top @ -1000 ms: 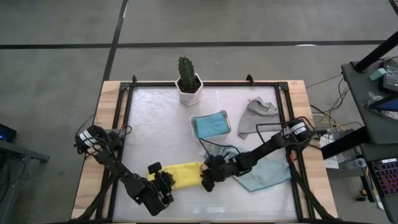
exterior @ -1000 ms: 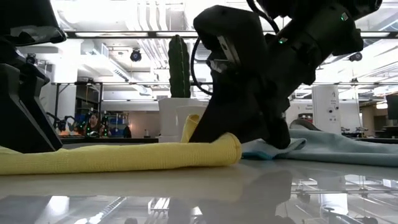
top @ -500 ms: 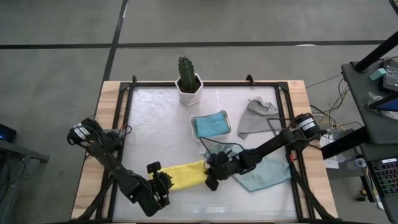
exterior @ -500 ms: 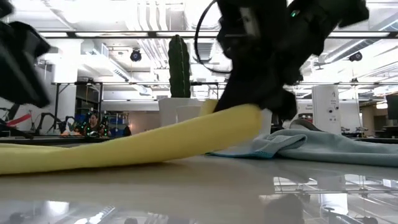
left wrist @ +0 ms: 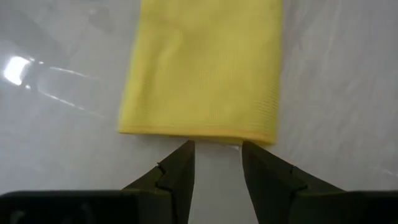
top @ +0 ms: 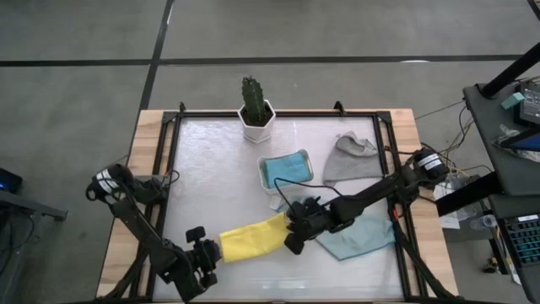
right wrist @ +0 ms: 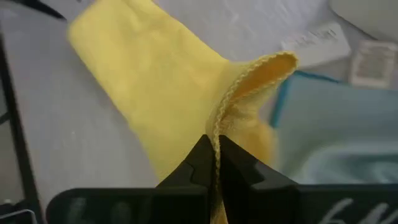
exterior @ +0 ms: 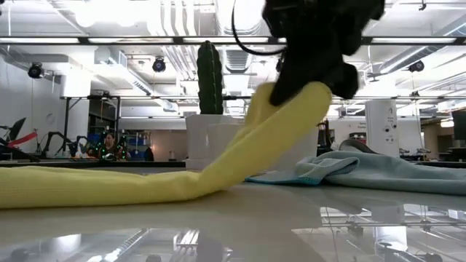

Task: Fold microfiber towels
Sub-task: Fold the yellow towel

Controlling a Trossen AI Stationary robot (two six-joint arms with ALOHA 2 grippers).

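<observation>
The yellow towel (top: 251, 239) lies folded into a strip on the white table top, with its right end raised. My right gripper (top: 292, 230) is shut on that end; the low view shows it (exterior: 302, 69) above the table. My left gripper (left wrist: 215, 148) stands open just off the strip's left end (left wrist: 199, 127), nothing between its fingers. A pale teal towel (top: 361, 237) lies flat to the right. A blue towel (top: 284, 168) rests in the white tray. A grey towel (top: 348, 160) lies crumpled at the far right. My right gripper pinches the yellow towel's hemmed edge (right wrist: 219, 127) at its right end between its two shut fingers, slanting down from the table's right side. That end (exterior: 295, 98) is lifted clear and the cloth slopes down slack. Its left part (exterior: 80, 188) lies on the table.
A cactus in a white pot (top: 256, 111) stands at the far middle. The white tray (top: 263, 181) sits just behind the raised end. A black frame rail (top: 166, 160) borders the table top. Paper tags (right wrist: 314, 40) lie on the table near the tray.
My right gripper has risen and drawn a little toward the table's right, lifting the yellow towel's right end clear while the left part stays on the table. My left gripper has backed off the towel's left end toward the table's left near corner, still open.
</observation>
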